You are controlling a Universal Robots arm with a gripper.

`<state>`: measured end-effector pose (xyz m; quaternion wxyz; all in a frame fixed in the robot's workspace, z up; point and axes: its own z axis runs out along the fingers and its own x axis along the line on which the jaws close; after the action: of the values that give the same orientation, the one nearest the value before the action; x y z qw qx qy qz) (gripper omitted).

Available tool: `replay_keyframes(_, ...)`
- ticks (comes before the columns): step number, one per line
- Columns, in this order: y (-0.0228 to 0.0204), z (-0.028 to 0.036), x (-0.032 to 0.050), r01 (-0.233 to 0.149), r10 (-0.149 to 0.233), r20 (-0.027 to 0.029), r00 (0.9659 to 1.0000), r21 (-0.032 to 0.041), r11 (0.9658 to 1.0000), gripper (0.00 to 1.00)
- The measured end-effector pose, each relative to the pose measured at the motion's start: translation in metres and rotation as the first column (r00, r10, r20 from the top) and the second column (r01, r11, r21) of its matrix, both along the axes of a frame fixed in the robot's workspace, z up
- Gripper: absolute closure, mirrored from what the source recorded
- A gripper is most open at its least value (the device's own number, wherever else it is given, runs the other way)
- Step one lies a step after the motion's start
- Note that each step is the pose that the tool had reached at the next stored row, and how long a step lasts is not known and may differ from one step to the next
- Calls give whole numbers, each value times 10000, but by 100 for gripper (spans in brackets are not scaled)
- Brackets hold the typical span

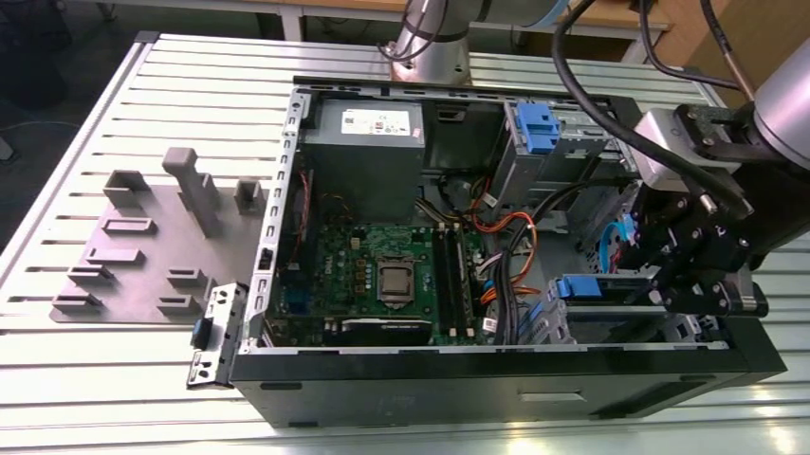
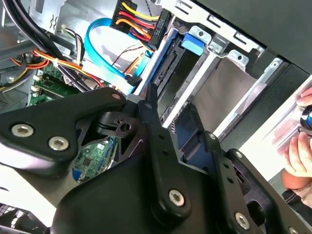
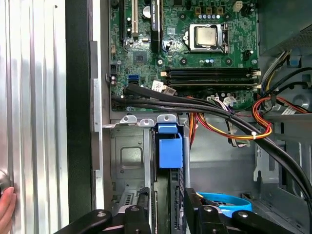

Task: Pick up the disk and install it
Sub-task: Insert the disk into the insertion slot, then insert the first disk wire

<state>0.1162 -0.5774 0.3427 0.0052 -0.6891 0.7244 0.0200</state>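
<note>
The arm is working the install step: the disk [image 3: 170, 151] is sitting edge-on in the drive bay [image 3: 127, 161] of the open case [image 1: 506, 379], its blue carrier end showing between the bay's metal walls in the first wrist view. The gripper [image 1: 693, 284] is reaching into that bay at the exterior view's right. In the second wrist view its fingers [image 2: 152, 109] are standing part open astride the disk's edge [image 2: 165, 63] and the bay wall, not clamping it. Seating it fully, I judge, is calling for a straight push along the bay rails, keeping clear of the cables [image 3: 229, 122] just beside
</note>
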Motion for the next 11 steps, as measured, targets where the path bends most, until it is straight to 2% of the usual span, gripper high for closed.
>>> replay_keyframes(3, -1, 29, 0, 1, -1, 0, 10000, 3, 10000, 58)
replay_keyframes(11, 0, 39, 0, 0, 0, 0, 10000, 3, 10000, 58)
